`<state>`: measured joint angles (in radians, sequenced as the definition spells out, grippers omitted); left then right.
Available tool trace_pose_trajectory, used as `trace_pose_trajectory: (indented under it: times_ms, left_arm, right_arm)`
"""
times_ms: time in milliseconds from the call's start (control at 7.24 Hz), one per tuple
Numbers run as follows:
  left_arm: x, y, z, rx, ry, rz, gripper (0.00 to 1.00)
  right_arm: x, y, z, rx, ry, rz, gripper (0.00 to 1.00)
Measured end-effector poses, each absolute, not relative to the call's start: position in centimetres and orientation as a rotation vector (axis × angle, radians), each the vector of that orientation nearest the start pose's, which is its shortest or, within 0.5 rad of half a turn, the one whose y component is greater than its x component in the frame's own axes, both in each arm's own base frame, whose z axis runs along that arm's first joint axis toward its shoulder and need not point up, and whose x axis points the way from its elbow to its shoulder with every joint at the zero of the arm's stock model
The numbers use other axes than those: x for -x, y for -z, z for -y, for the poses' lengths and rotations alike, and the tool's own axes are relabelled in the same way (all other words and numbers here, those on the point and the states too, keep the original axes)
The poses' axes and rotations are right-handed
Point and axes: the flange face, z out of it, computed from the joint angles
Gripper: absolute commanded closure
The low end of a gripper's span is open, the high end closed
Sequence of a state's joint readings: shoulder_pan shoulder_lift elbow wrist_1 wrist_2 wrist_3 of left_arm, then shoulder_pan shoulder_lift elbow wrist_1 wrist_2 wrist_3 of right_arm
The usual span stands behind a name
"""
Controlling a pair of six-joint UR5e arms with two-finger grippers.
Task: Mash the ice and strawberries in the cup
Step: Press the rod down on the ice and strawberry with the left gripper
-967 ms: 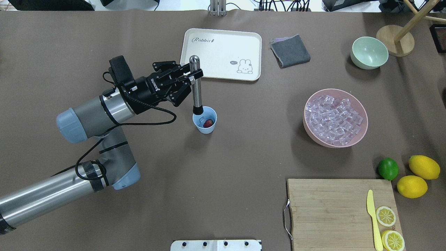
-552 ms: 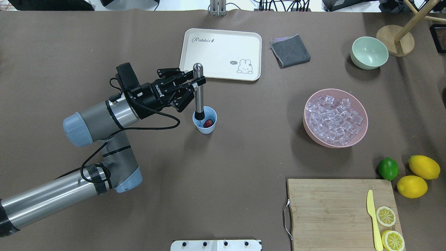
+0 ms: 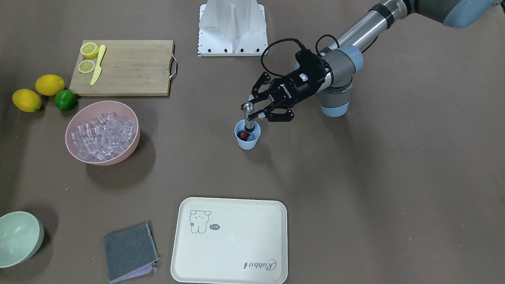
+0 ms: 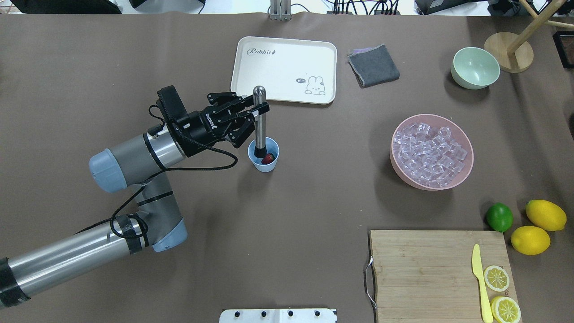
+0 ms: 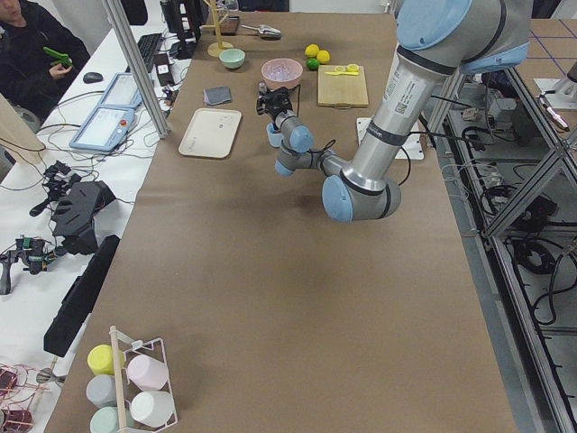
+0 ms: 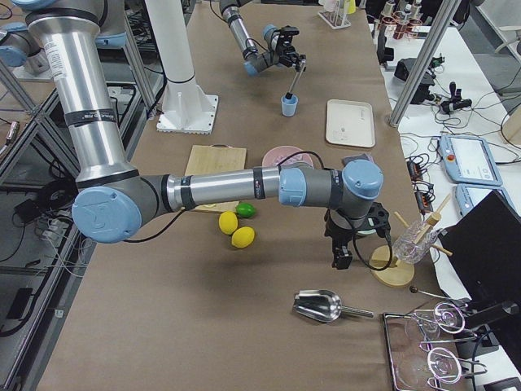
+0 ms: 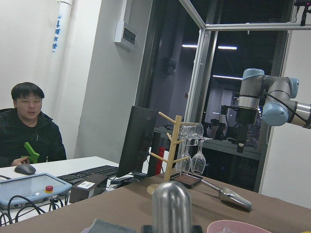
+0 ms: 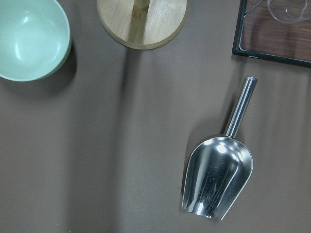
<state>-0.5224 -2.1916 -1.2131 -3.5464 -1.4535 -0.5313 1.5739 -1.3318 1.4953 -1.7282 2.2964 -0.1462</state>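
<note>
Mid-mash here: left gripper point(image 4: 256, 109) clamps the steel muddler point(image 4: 259, 128), tip down in the blue cup point(image 4: 264, 167) beside the strawberry point(image 4: 268, 158), so next it likely needs a straight downward press; the jaws on the right gripper point(image 6: 337, 262) are wide open.

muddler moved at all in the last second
Yes. In the overhead view the muddler has shifted right and toward the robot. Its top now lies nearer the tray's near edge, and its tip sits deeper in the cup.

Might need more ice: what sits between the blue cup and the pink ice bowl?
Nothing: in the overhead view, only bare table separates the cup and pink bowl.
</note>
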Motion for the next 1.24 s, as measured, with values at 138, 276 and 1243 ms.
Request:
trace_pose_trajectory:
  times_ms: [138, 276, 1243]
  left_arm:
    - [-48.8, -27.0, 44.4, -1.612, -0.155, -1.542, 1.00]
    - [-49.2, -27.2, 44.2, -1.603, -0.160, -1.542, 1.00]
    - [-48.5, -25.9, 45.3, -1.633, -0.128, -1.536, 1.00]
  right_arm:
    - [-6.9, -58.6, 58.7, -0.058, 0.139, 0.724, 0.01]
    - [-6.9, -58.7, 58.7, -0.057, 0.138, 0.724, 0.01]
    - [-6.9, -59.2, 58.5, -0.051, 0.141, 0.723, 0.01]
